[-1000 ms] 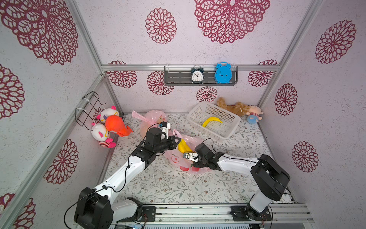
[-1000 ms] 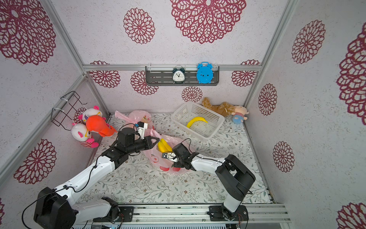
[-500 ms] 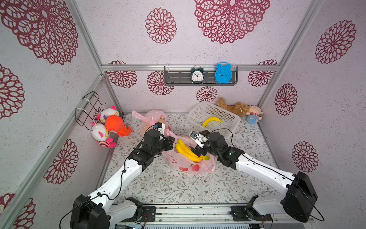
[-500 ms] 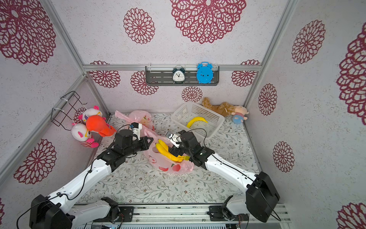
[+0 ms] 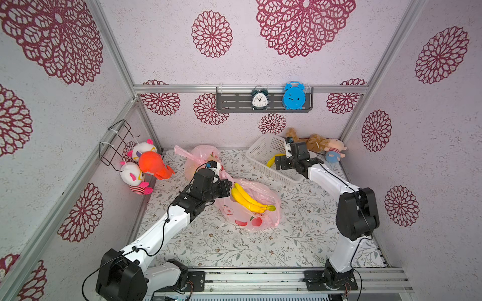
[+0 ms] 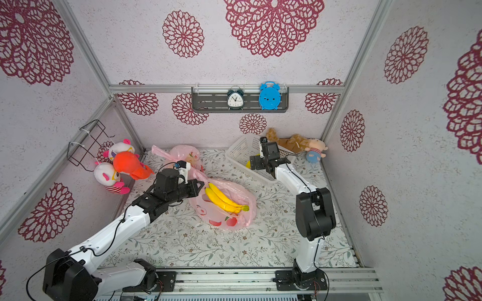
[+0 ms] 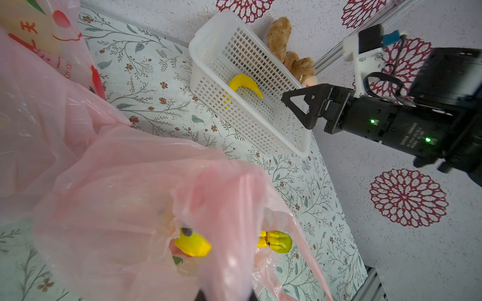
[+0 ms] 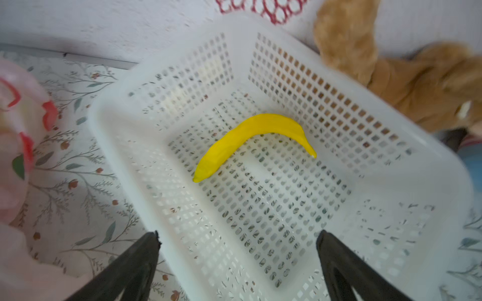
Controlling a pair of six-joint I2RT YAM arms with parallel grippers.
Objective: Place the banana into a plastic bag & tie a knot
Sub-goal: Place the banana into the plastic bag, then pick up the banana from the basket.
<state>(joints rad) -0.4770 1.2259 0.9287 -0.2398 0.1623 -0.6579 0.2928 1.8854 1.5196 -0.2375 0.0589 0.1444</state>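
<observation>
Right now your left arm reaches forward and low, left gripper (image 5: 229, 187) clenched on the rim of the thin pink bag (image 5: 263, 221); a yellow bunch (image 5: 247, 200) lies inside. Your right arm stretches toward the back corner, right gripper (image 8: 237, 237) spread wide, holding nothing, above the white perforated basket (image 8: 182, 73), where a curved banana (image 8: 250, 138) lies. Floral mat (image 5: 234, 247), textured walls (image 5: 156, 52) with red rosettes.

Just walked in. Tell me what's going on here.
The left claw is shut on an edge of the pink plastic bag, holding it up at the mouth. A banana bunch sits in the bag, which is not yet knotted. The right claw is open, hovering above the white basket, where a single banana lies untouched.
</observation>
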